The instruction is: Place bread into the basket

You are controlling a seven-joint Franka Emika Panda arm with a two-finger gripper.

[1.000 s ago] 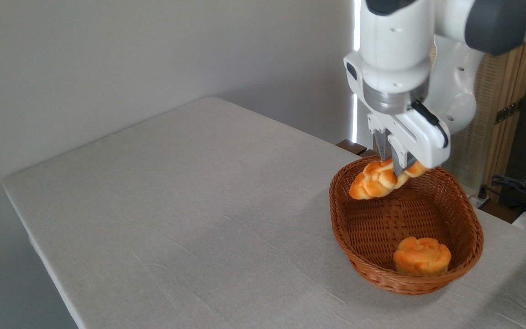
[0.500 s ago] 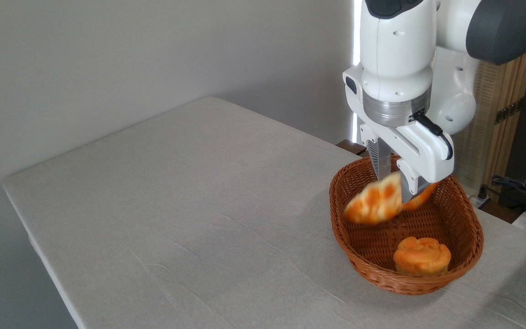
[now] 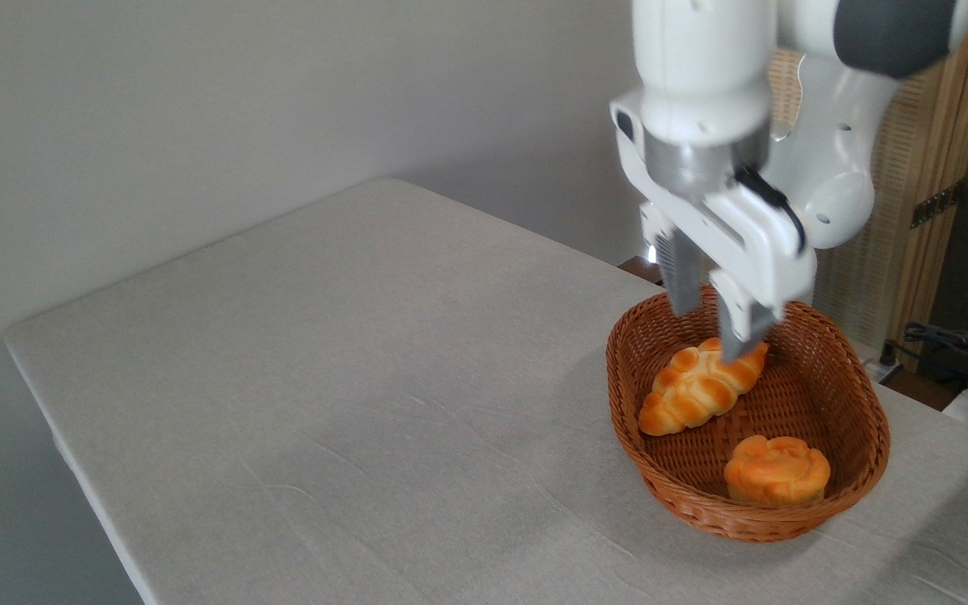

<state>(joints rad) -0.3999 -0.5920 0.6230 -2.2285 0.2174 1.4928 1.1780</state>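
Bread, braided golden-orange glossy loaf [image 3: 701, 386], lay inside oval brown wicker basket [image 3: 862, 420], beside round orange bun [image 3: 776, 470]. Two-finger gripper [image 3: 709, 326] hung above, fingers spread, empty. Loaf judged light, knobbly, maybe slippery; mid-body best for any regrasp.

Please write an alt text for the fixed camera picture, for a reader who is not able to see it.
A braided bread lies inside an oval wicker basket beside a round bun, with the robot's open gripper just above the loaf. The basket stands on the right of a table covered in grey cloth, against a plain wall.
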